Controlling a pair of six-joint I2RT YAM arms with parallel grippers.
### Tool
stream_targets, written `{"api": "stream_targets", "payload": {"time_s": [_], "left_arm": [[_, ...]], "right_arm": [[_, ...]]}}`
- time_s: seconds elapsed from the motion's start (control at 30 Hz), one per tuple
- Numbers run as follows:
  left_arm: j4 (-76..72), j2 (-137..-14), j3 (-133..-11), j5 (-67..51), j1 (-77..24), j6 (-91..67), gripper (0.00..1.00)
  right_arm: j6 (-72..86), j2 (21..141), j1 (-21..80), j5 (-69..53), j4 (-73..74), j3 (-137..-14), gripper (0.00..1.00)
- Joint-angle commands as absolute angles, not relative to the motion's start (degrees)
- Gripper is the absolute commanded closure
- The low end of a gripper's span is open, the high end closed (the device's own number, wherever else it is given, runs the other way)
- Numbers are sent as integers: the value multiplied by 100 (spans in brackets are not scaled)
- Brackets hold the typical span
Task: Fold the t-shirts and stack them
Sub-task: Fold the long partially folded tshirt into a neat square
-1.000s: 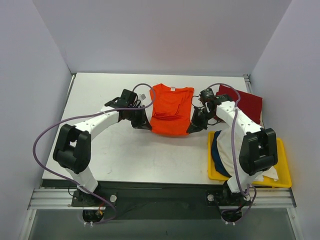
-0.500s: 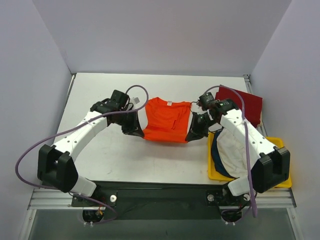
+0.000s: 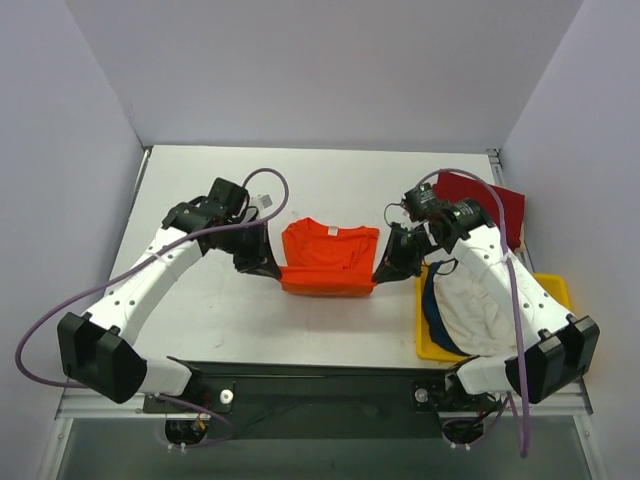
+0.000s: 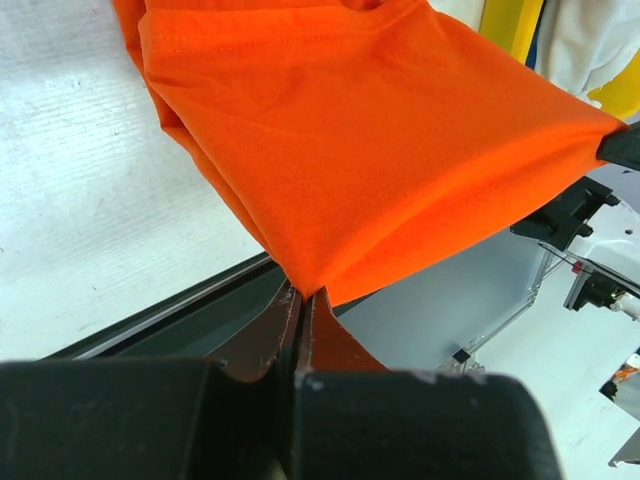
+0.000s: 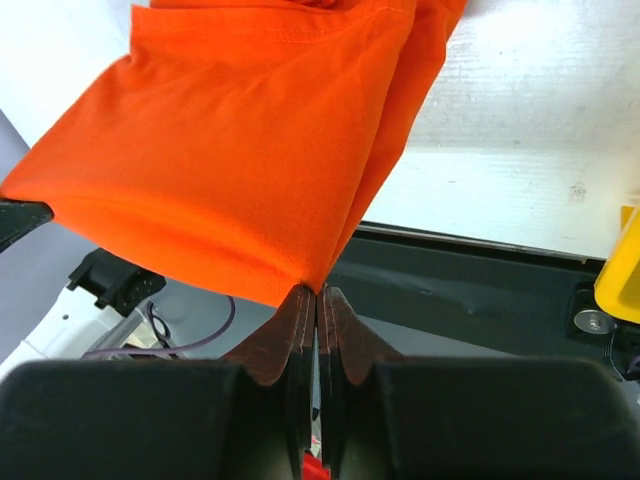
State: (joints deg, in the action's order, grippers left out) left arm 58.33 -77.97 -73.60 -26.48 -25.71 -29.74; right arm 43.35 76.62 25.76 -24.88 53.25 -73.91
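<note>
Mid-fold on the bright orange cloth t-shirt (image 3: 328, 256), near the centre of the white table (image 3: 200, 190). Left gripper (image 3: 276, 270) and right gripper (image 3: 378, 273) each pinch 1 near corner, lifted. Likely next: carry the held edge over the far edge, lay flat, release both together.

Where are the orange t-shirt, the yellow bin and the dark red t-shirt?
orange t-shirt (image 3: 330, 250): top view, its chest.
yellow bin (image 3: 555, 286): top view, far right corner.
dark red t-shirt (image 3: 503, 208): top view, far right part.
</note>
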Motion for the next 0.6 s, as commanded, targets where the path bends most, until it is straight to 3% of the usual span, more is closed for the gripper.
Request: {"api": "stream_targets", "payload": {"time_s": [0.0, 0.57], "left_arm": [[5714, -8033, -7725, -2636, -2417, -2874, 100], [4773, -9808, -8727, -3085, -2083, -2892, 100]], "right_arm": [[4280, 7988, 2531, -1995, 5739, -7883, 100], [3551, 9746, 1837, -1845, 5722, -9562, 100]]}}
